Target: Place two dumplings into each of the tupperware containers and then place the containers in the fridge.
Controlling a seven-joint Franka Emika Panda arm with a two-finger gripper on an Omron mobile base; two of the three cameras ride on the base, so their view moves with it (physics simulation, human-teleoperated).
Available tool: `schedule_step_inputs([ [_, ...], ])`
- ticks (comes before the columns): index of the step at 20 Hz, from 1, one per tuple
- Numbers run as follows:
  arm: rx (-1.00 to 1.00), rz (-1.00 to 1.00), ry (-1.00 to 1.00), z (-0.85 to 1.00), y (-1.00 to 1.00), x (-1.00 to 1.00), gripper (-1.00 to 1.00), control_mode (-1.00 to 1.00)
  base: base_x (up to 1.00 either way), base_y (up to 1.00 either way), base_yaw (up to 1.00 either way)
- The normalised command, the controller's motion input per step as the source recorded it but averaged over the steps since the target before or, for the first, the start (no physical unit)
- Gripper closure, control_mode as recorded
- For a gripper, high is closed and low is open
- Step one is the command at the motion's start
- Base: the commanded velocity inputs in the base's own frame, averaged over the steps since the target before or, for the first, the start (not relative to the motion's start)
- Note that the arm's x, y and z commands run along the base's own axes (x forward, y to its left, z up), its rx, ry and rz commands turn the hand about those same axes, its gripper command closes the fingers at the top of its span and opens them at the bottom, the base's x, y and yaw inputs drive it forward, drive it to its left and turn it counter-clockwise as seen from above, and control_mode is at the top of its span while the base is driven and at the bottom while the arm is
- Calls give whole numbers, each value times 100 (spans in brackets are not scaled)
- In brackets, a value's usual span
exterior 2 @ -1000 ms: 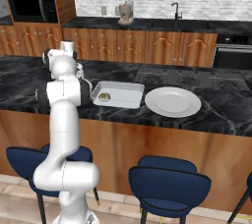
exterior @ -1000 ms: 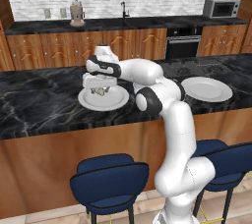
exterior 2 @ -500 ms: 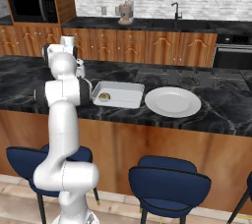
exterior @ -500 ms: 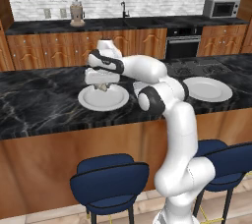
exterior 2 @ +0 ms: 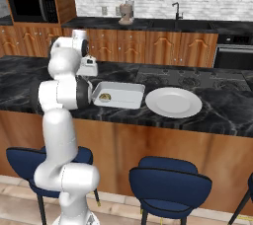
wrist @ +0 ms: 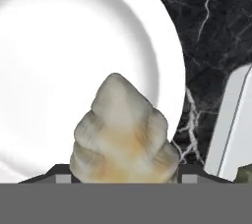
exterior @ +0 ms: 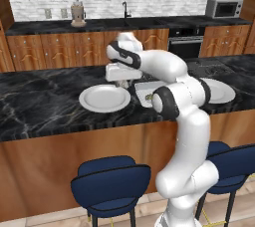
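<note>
My gripper [wrist: 123,176] is shut on a beige-tan dumpling [wrist: 123,134] and holds it a little above a round white plate [wrist: 74,61]. In the left base view the gripper [exterior: 120,82] hangs over the far right rim of that bare plate [exterior: 102,99], just left of the whitish tupperware container [exterior: 144,90]. That container [exterior 2: 121,94] sits on the black marble counter with one dumpling [exterior 2: 105,97] in its left end. Its rim [wrist: 231,120] shows at the right of the hand view. The fridge is out of view.
A second round white plate [exterior 2: 173,101] lies right of the container on the counter [exterior: 40,106]. Blue bar stools [exterior: 112,181] stand below the counter's front edge. Behind are a back counter with a sink, a black oven [exterior: 184,47] and a microwave [exterior: 224,7].
The gripper closed on the dumpling on the left plate and lifted it. The plate now lies bare. The container and the other plate stayed put.
</note>
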Motion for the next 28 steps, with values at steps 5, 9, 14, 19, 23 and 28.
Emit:
schedule_step_inputs([
  [5,0,-10,3,0,-100,-27,100,-100,0,0,0],
  [9,0,-9,7,0,-99,4,100,-100,0,0,0],
  [14,0,-8,8,0,-83,19,100,-100,0,0,0],
  [19,3,-5,9,0,-53,27,100,-100,0,0,0],
  [23,3,-2,7,-19,-43,19,100,-100,0,0,0],
  [28,3,0,4,-55,-36,10,100,-100,0,0,0],
])
